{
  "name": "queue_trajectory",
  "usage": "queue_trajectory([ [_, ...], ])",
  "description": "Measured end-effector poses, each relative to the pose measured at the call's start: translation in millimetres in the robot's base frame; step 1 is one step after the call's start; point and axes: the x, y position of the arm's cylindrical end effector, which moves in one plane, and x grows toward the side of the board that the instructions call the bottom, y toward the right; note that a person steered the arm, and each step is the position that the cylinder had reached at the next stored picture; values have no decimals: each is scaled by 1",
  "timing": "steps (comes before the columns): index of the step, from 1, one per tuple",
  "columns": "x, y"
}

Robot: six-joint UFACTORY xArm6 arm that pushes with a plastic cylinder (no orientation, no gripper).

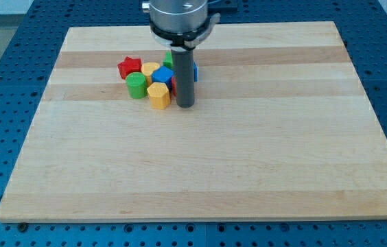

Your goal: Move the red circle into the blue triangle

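Note:
My tip [185, 105] rests on the board at the right side of a tight cluster of blocks. A sliver of red [173, 85], probably the red circle, shows just left of the rod and is mostly hidden by it. A blue block [162, 75] lies left of the rod, touching the red sliver. Another blue piece [195, 71] peeks out on the rod's right. I cannot tell which of the two is the triangle.
The cluster also holds a red star [130, 67], a pale yellow block [150, 68], a green cylinder [136, 86], a yellow block [158, 95] and a green block [169, 59] behind the rod. The wooden board [200, 171] lies on a blue perforated table.

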Motion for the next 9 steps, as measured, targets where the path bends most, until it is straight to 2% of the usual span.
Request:
queue_trajectory([
  [3,-4,-15],
  [9,-28,8],
])
